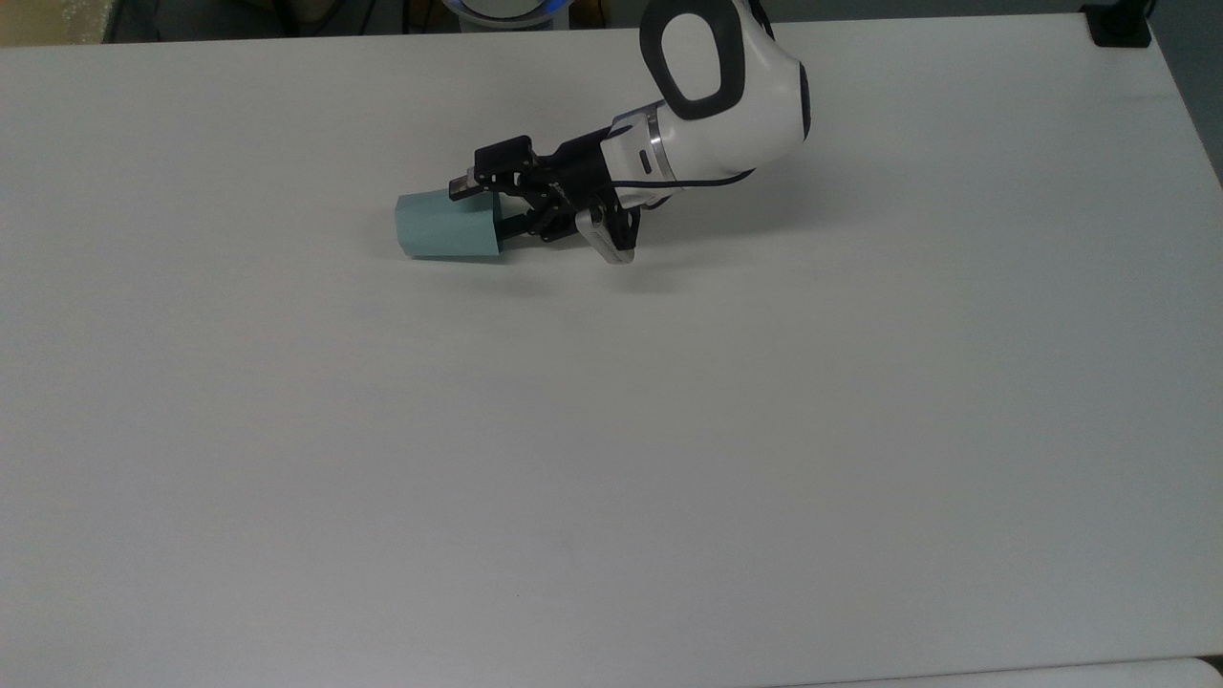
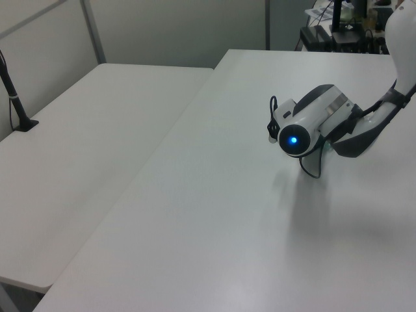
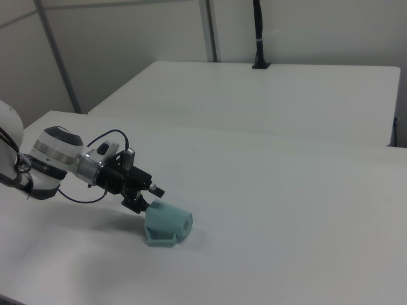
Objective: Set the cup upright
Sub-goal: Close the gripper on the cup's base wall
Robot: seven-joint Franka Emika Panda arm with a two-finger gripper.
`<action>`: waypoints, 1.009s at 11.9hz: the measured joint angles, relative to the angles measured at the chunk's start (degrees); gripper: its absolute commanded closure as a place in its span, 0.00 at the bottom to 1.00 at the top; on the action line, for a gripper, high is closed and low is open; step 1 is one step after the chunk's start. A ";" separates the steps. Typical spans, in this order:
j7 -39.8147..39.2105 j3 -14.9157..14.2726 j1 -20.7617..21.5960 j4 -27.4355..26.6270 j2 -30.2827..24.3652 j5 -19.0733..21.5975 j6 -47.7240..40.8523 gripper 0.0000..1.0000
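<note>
The pale teal cup lies on its side on the white table, with its wide mouth facing the top view's right. My gripper is open at that mouth. One black finger reaches over the cup's far upper side, and the other sits at the rim opening. In the right view the cup lies just to the right of the gripper, whose fingertips are at its rim. In the left view the white wrist with a blue light hides the cup.
A second white table stands right against the first and carries a black post. The left view has this table on its left, with a black post. A black clamp sits at the top view's far right corner.
</note>
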 measured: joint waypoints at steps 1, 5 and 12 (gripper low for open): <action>0.06 0.00 -0.45 -0.05 0.00 0.00 0.23 0.25; 0.12 0.00 -1.68 -0.86 0.01 -0.01 0.46 0.25; 0.82 -0.03 -2.03 -2.86 -0.08 -2.80 1.13 1.00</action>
